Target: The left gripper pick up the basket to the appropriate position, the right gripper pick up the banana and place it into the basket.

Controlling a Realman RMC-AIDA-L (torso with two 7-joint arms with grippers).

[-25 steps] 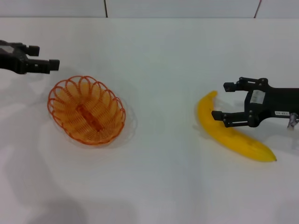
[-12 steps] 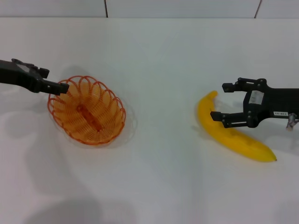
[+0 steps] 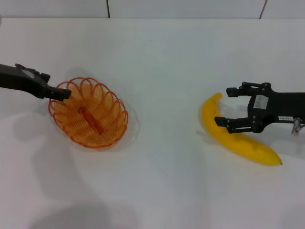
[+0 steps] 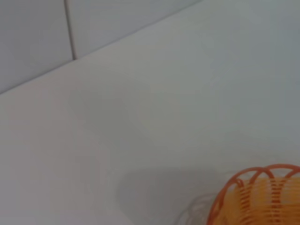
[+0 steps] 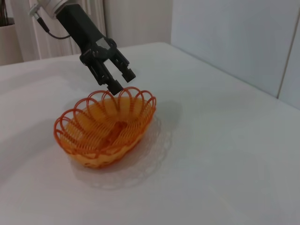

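Observation:
The orange wire basket (image 3: 88,113) stands on the white table at the left. My left gripper (image 3: 61,93) is at its left rim. In the right wrist view the left gripper (image 5: 121,80) hovers just over the basket's (image 5: 105,126) rim with its fingers apart and nothing held. The left wrist view shows only a piece of the basket rim (image 4: 255,190). The yellow banana (image 3: 243,143) lies on the table at the right. My right gripper (image 3: 224,105) is open at the banana's upper part, with one finger over the banana and the other beside its tip.
A white table (image 3: 162,62) carries everything. A tiled wall with dark seams (image 3: 107,8) runs along its far edge.
My left gripper has moved from the far left down and right to the basket's left rim. The right gripper has hardly moved and stays open at the banana.

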